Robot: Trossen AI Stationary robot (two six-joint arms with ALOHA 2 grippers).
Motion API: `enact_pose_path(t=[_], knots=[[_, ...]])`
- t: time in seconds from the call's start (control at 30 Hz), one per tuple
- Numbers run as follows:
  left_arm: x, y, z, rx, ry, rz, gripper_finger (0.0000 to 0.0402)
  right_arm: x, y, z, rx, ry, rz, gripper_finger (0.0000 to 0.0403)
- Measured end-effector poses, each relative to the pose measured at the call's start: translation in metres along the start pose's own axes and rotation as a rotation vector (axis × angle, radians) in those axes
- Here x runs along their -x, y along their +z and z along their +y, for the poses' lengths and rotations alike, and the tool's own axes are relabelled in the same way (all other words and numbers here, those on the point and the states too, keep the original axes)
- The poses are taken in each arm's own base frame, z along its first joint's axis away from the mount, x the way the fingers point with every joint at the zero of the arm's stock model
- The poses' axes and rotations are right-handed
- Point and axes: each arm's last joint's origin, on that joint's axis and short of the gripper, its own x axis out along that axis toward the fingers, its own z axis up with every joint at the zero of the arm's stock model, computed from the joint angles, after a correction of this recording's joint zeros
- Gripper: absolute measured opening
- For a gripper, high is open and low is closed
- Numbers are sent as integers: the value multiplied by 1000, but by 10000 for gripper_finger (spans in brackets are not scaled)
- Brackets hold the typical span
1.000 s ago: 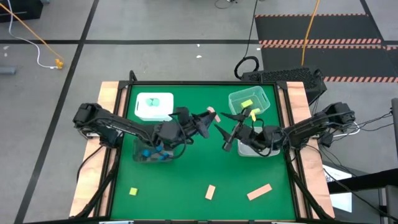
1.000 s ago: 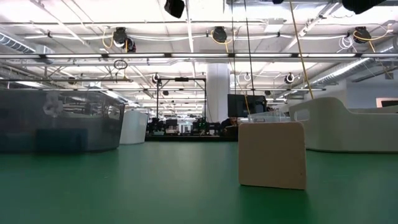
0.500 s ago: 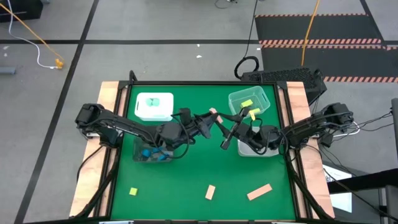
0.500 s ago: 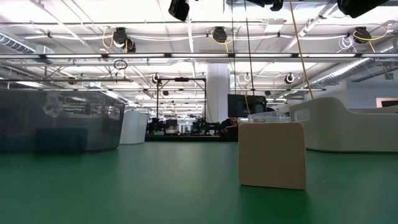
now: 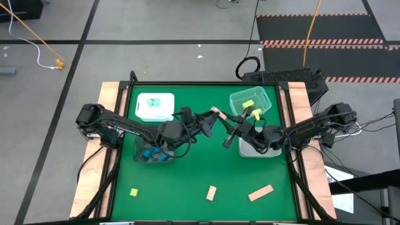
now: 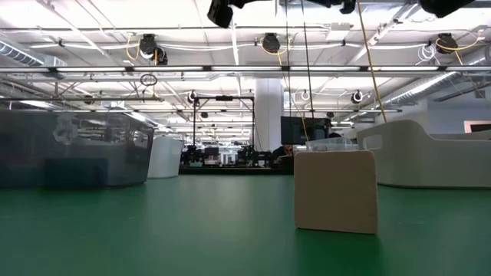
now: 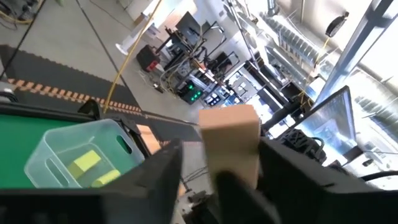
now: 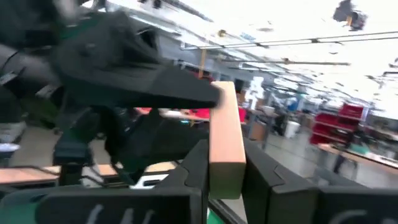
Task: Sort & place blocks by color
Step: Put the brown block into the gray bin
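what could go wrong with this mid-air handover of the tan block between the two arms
1. The tan block is high above the green table, held by the right end effector with the left end effector opening; a mistimed release would likely drop it.
2. The right wrist view shows the block between the right arm's fingers with the left arm's finger right against it, so they could collide.
3. A dropped block might land in the clear tray of yellow-green blocks.

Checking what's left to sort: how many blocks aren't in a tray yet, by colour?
Tan-peach: 3 (short tan block, tan bar, held tan block)
Yellow-green: 1 (yellow-green cube)
Total: 4
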Motion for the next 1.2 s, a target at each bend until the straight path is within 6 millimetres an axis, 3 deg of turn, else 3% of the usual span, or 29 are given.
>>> enact_pose_path(t=[0.23, 0.4, 0.57, 0.73, 0.97, 1.2], knots=[[-1, 8, 1, -69, 8, -13, 322, 17, 6, -28, 86, -177, 227, 40], [4, 4, 5, -169, 55, 75, 350, 40, 4, -49, -151, -120, 361, 40], [14, -5, 17, -211, 97, 317, 339, 64, -8, -62, -449, 22, 604, 40], [33, -18, 35, -162, 180, 718, 308, 85, -24, -68, -571, 113, 940, 40], [82, -35, 48, -79, 399, 1281, 264, 106, -44, -68, -569, 163, 1386, 40], [138, -42, 51, -168, 680, 1510, 246, 113, -55, -69, -450, 154, 1565, 40]])
